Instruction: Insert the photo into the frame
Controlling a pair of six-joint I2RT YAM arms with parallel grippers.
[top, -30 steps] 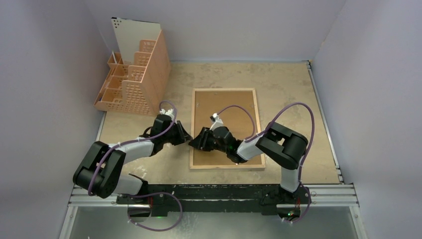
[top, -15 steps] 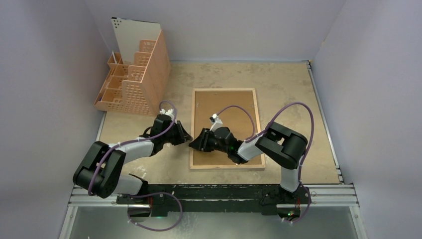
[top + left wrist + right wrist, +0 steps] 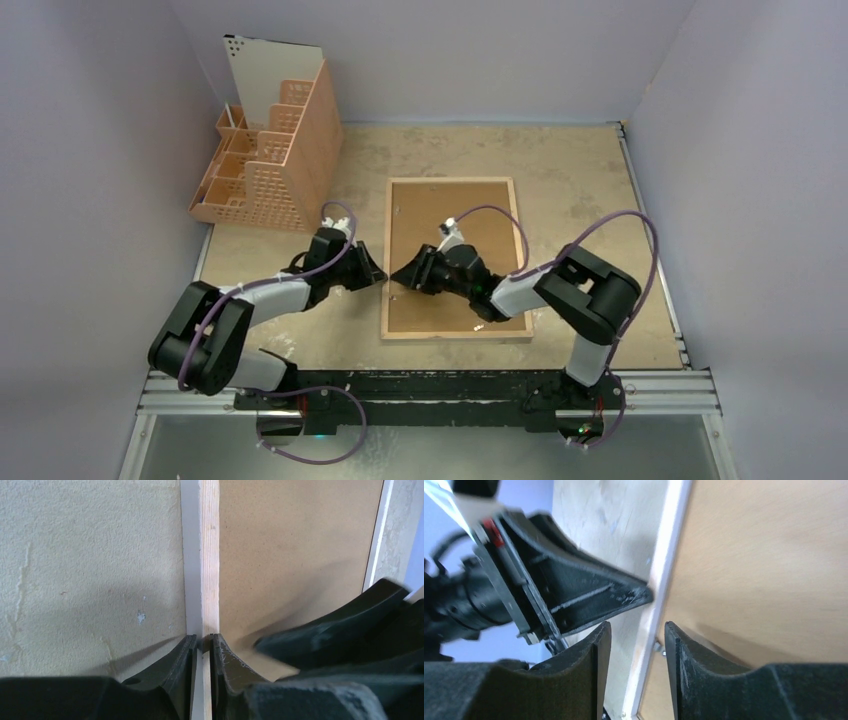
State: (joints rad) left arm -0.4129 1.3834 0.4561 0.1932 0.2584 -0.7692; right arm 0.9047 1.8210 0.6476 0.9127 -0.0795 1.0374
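The frame (image 3: 452,181) lies face down on the table, its light wood back rim around the brown hardboard backing sheet (image 3: 470,205). The photo is hidden. My left gripper (image 3: 380,277) is shut on the frame's left rim (image 3: 210,555), one finger outside it and one on the backing side (image 3: 202,639). My right gripper (image 3: 403,279) is open and empty. In the right wrist view (image 3: 637,630) it straddles the same rim (image 3: 664,570) just above it, near a small metal tab (image 3: 659,647). It faces the left gripper's fingers (image 3: 589,597).
An orange perforated desk organizer (image 3: 265,160) stands at the back left with a white board (image 3: 270,65) upright in it. Grey walls close in the table on three sides. A metal rail (image 3: 430,385) runs along the near edge.
My right arm has moved slightly to the right, with the gripper still at the frame's left rim. The left arm and the frame have not moved.
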